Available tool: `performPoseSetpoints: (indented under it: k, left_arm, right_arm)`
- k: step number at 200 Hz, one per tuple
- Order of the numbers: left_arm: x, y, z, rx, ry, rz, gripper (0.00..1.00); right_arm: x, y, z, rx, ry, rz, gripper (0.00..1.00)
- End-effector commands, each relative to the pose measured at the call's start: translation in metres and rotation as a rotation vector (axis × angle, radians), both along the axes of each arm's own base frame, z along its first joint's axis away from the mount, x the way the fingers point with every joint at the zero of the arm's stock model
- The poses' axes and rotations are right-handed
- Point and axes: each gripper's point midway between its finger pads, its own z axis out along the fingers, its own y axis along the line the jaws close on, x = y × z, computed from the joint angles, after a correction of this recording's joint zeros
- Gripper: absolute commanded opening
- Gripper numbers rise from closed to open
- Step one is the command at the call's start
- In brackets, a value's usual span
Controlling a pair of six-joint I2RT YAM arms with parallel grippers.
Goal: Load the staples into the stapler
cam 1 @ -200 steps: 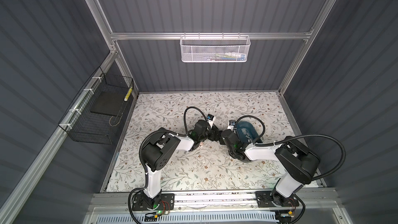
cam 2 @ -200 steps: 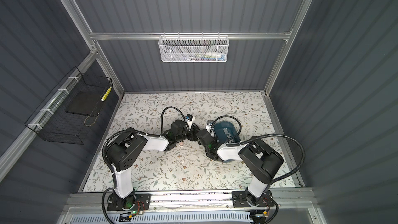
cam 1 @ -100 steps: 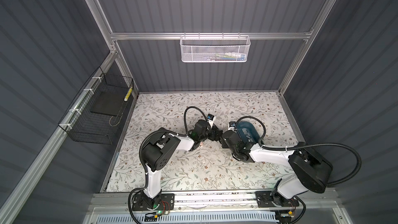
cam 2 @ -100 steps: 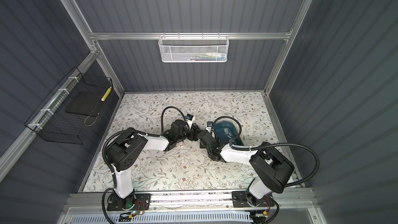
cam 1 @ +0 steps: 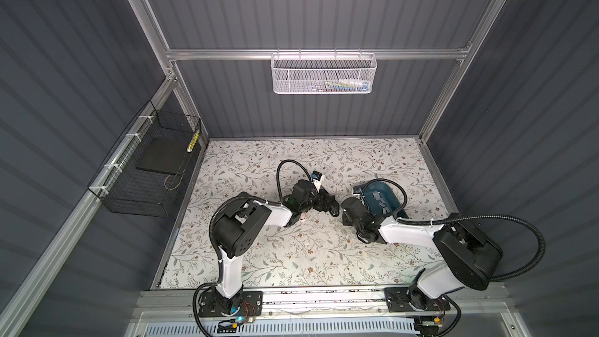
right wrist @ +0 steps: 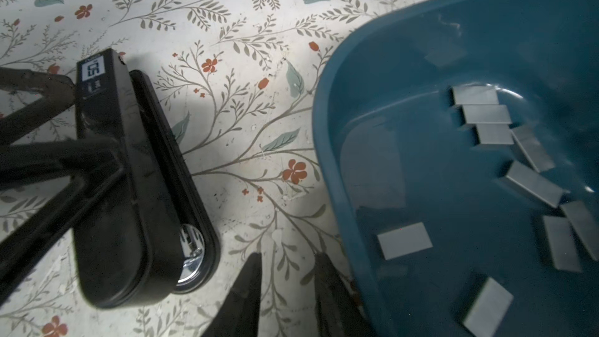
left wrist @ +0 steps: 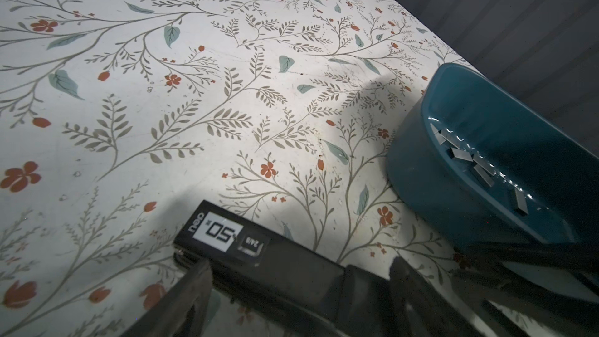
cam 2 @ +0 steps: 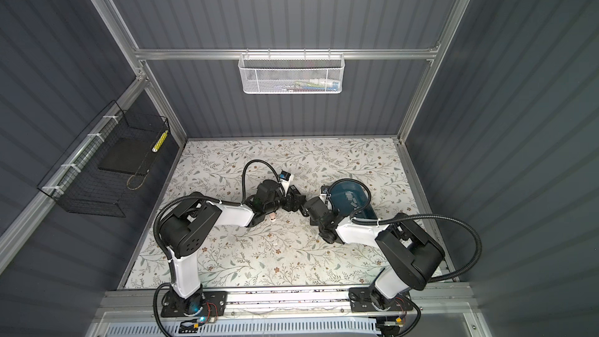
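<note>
A black stapler with a white "50" label lies on the flowered table, and my left gripper is shut on its body, one finger on each side. The right wrist view shows the same stapler with its chrome anvil facing the camera. Several flat grey staples lie loose in a teal bowl to its right. My right gripper hovers low over bare table between stapler and bowl, open by a narrow gap with nothing in it. Both top views show the bowl at centre right.
A white mesh basket hangs on the back wall. A black wire basket hangs on the left wall. Both arms meet at the middle of the table, with the bowl's rim close beside the right fingers.
The right arm's elbow has swung out to the right and toward the front. Its gripper stays between stapler and bowl. The left arm and the stapler have not moved.
</note>
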Motion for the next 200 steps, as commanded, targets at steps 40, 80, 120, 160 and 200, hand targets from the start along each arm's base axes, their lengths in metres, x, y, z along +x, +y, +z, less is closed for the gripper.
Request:
performPoseSetpoints:
  k: [40, 80, 120, 160, 200]
  left_arm:
    - [-0.012, 0.005, -0.011, 0.041, 0.016, -0.021, 0.86]
    - [-0.012, 0.006, -0.012, 0.040, 0.015, -0.021, 0.86]
    - [-0.013, 0.008, -0.015, 0.049, 0.015, -0.018, 0.85]
    - [-0.015, 0.009, -0.018, 0.057, 0.017, -0.020, 0.85]
    - [-0.022, 0.018, -0.027, 0.072, 0.012, -0.013, 0.85]
  right_arm:
    - [-0.002, 0.031, 0.062, 0.140, -0.117, 0.116, 0.26]
    - [0.007, 0.046, 0.054, 0.134, -0.087, 0.131, 0.23]
    - [0.014, 0.057, 0.029, 0.111, -0.037, 0.134, 0.20]
    - [0.009, 0.058, 0.001, 0.101, 0.017, 0.138, 0.15]
    - [-0.017, 0.044, -0.043, 0.061, 0.047, 0.112, 0.12]
